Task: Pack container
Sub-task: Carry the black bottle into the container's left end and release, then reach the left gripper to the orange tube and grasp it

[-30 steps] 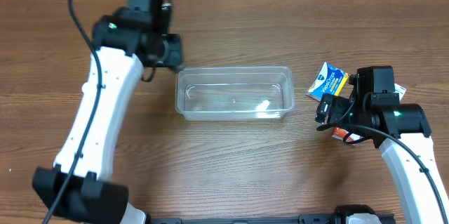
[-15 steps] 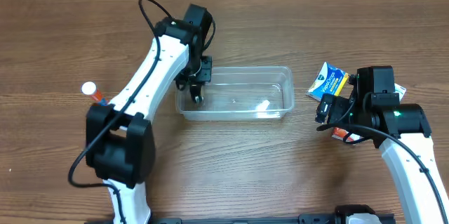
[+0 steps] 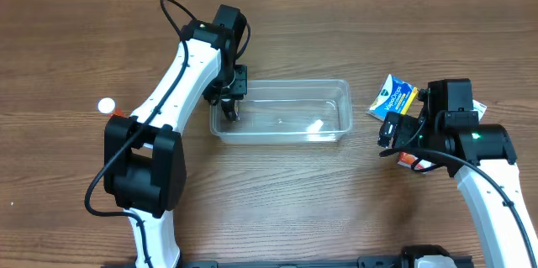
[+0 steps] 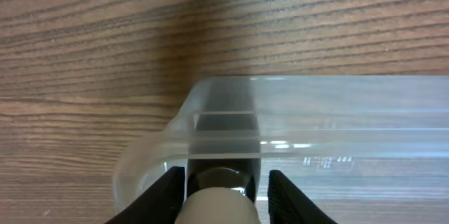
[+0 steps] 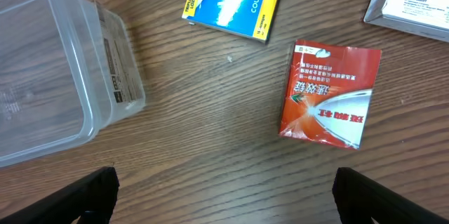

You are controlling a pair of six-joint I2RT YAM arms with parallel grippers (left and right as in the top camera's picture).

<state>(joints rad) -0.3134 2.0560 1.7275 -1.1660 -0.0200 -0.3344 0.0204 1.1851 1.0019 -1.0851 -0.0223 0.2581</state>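
Container (image 3: 282, 112) mid-table (image 3: 277, 201), left claw (image 3: 230, 110) inside its left end. Packets (image 3: 393, 97) on table right of it, right claw (image 3: 389, 129) over them. Bottle (image 3: 108, 107) far left.

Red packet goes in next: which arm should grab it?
Right. The right gripper is open close to the red rectangular packet. The left gripper is at the left end of the clear plastic rectangular tub, releasing a white-capped black bottle.

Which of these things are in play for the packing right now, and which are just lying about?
In play: container; left hand; white-capped black bottle it has just released at the container's left end.
Lying about on the table: blue-yellow packet; red packet; white packet; white-capped bottle. Probably packed later.
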